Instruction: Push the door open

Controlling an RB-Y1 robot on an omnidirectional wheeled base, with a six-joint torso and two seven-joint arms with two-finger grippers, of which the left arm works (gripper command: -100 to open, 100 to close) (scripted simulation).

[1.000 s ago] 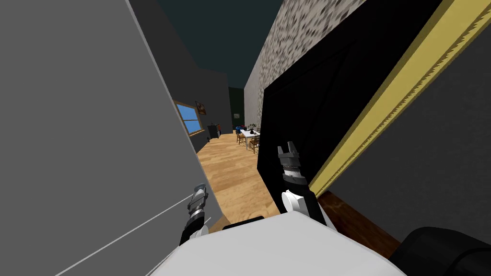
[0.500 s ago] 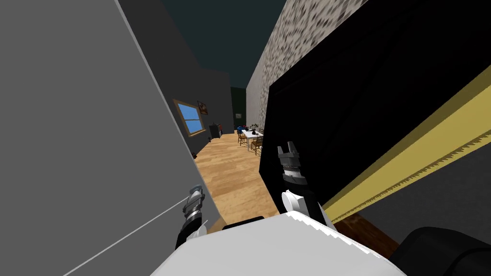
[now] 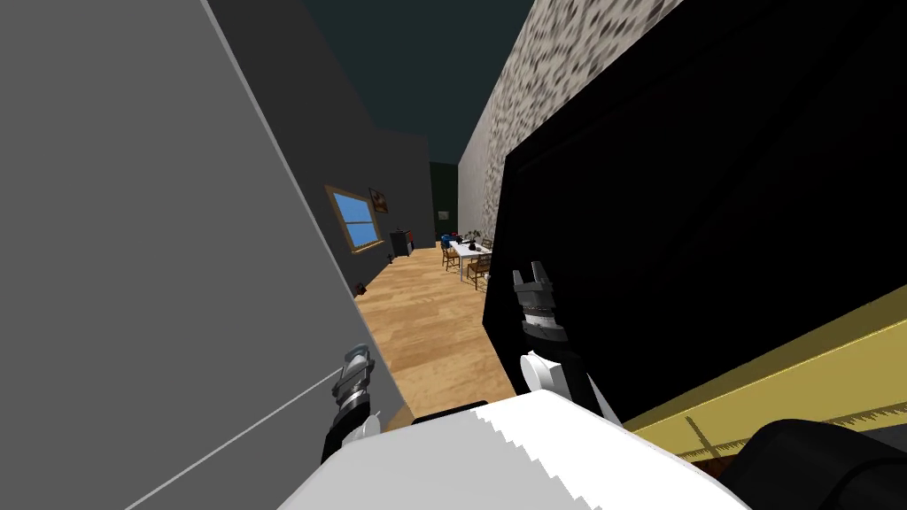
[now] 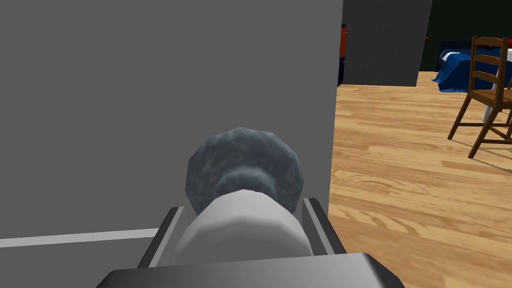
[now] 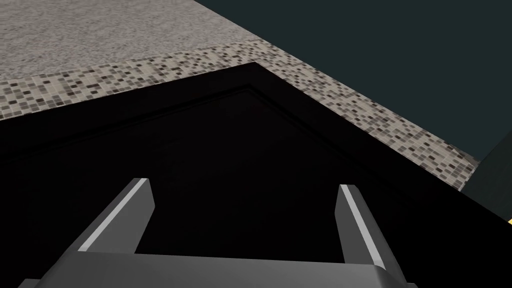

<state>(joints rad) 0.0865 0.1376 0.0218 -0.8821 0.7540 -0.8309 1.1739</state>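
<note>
The grey door (image 3: pixel 133 266) fills the left of the head view, and its free edge slants down toward my left gripper (image 3: pixel 354 363). In the left wrist view that gripper (image 4: pixel 240 210) is shut on the door's pale knob (image 4: pixel 245 227), its fingers pressing the knob's sides. A mottled blue-grey round plate (image 4: pixel 245 160) sits behind the knob on the door face (image 4: pixel 150 75). My right gripper (image 3: pixel 533 274) is raised in front of a black panel (image 3: pixel 664 221). Its fingers stand wide open with nothing between them (image 5: pixel 245 187).
Past the door edge a wooden floor (image 3: pixel 425 319) runs down a long room to a white table with chairs (image 3: pixel 465 248) and a window (image 3: pixel 354 220). A wooden chair (image 4: pixel 485 95) stands close on the floor. A yellow strip (image 3: pixel 797 354) borders the black panel.
The head view has changed mostly on the right: the yellow strip slid down to the lower right and the black panel grew. The door edge and my left gripper on the knob moved slightly left.
</note>
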